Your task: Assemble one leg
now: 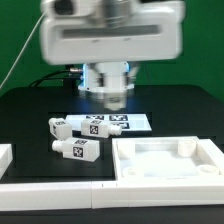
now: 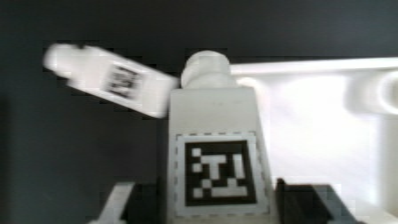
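The black worktop (image 1: 30, 110) fills the scene, and the blurred white arm (image 1: 105, 35) hangs over its far middle. On the exterior view's right, near the camera, lies the large flat white panel (image 1: 165, 165) with raised rim and corner sockets. A long white strip (image 1: 55, 190) runs along the near edge on the exterior view's left. The marker board (image 1: 128, 122) lies flat at the far middle, just under the arm.

The end effector (image 1: 109, 97) hovers above the marker board, clear of the worktop. In the wrist view its dark fingers (image 2: 121, 203) stand closed against the two sides of the leg (image 2: 214, 125), which it holds between them. The leg's square tag faces the wrist camera, and its narrower peg end (image 2: 205, 68) points away from the fingers, toward the panel's rim. The exterior view is too blurred there to show the leg clearly.

Three more loose posts lie on the worktop on the exterior view's left: one left of the marker board, one in front of the board, and the near post (image 1: 76, 149) between them and the white strip.
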`<state>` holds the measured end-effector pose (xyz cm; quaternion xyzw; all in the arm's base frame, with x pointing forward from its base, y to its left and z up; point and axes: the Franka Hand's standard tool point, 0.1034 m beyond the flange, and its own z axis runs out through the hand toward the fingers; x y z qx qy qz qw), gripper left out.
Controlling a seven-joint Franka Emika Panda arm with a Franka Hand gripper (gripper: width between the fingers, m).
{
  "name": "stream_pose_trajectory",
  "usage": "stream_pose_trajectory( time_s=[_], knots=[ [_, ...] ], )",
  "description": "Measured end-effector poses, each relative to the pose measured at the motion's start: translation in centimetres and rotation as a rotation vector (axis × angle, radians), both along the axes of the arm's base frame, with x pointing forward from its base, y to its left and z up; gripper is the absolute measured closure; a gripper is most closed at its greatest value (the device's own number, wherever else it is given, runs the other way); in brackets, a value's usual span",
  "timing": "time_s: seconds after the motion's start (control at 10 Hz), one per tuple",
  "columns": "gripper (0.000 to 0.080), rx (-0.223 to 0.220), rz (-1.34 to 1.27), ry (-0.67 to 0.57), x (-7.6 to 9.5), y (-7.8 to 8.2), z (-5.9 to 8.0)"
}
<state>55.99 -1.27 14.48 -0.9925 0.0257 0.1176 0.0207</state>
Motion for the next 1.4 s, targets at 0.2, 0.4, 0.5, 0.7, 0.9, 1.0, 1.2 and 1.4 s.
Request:
stream_pose_trajectory(
  time_s=[0.2, 0.4, 0.5, 0.7, 0.9, 1.0, 1.2, 1.4],
  knots=[
    [0.0515, -0.017, -0.063, -0.177, 2.4, 4.4, 1.1],
    [0.0515, -0.011, -0.072, -0.329, 2.8, 5.1, 1.1],
    [0.0515, -0.014, -0.079, -0.364, 2.8, 5.1, 0.9],
    [0.0515, -0.021, -0.075, -0.499, 3.3, 5.3, 0.6],
    [0.0515, -0.007, -0.090, -0.726, 4.2, 8.3, -0.2],
    [0.0515, 0.006, -0.068, -0.826, 4.3, 10.9, -0.9],
    [0.0515, -0.021, -0.091, -0.874, 2.8, 11.1, -4.2],
    [0.0515, -0.020, -0.082, -0.847, 2.9, 11.2, -3.9]
  ],
)
